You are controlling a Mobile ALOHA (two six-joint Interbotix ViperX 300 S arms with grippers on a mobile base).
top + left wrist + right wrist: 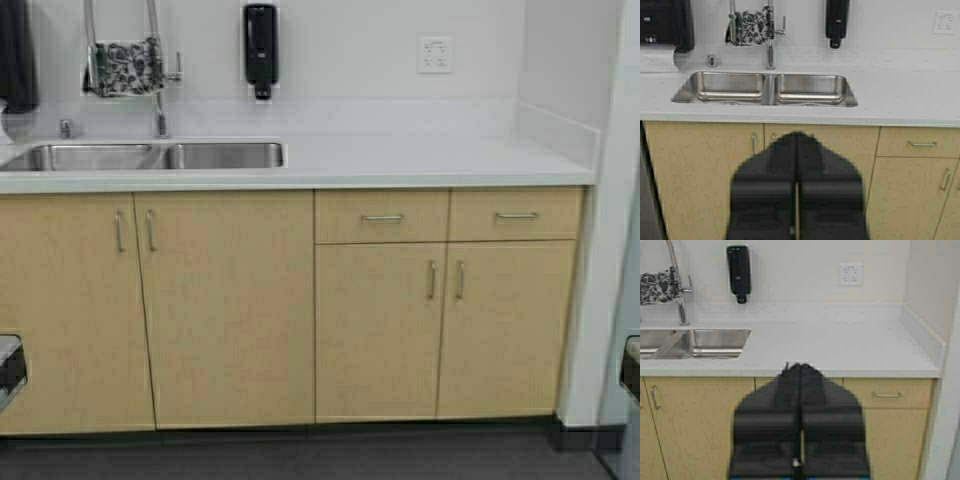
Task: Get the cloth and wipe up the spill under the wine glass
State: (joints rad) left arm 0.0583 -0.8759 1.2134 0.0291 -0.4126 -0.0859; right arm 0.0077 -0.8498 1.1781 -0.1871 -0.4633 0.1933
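The cloth [127, 68], pale with a dark leaf print, hangs over the faucet [155, 60] above the sink; it also shows in the left wrist view [752, 27] and at the edge of the right wrist view [657, 286]. No wine glass or spill shows in any view. My left gripper [796, 137] is shut and empty, held in front of the cabinet doors below the sink. My right gripper [800, 367] is shut and empty, held in front of the counter edge. In the high view only parts of both arms show at the frame's lower edges [10, 368].
A steel double sink [150, 156] sits in the white counter [420, 160]. A black soap dispenser [260, 45] and an outlet [435, 54] are on the back wall. A paper towel dispenser [665, 25] is at the left. A side wall closes the counter's right end.
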